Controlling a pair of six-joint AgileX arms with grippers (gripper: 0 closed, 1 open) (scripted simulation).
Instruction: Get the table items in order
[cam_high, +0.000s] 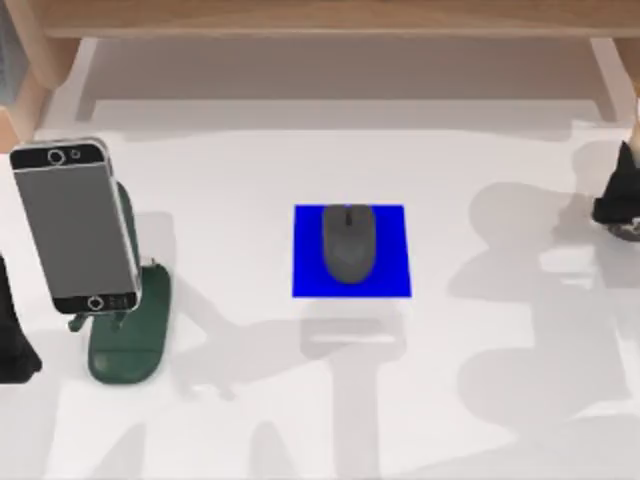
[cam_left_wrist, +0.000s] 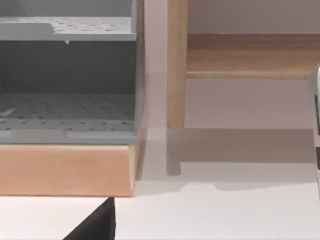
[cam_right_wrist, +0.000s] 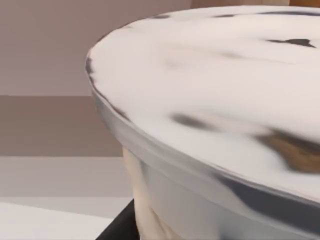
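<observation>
Mouse (cam_high: 348, 243): lying on the blue mat (cam_high: 305, 285), mid-desk (cam_high: 250, 420).
Smartphone (cam_high: 75, 225): leaning on the dark green stand (cam_high: 128, 345) at the left.
Milk-tea cup (cam_right_wrist: 210, 125): sitting right before the right wrist camera.
Right end effector (cam_high: 620, 205): sitting at the right edge, grip cannot be told.
Left arm: sitting at the left edge.
</observation>
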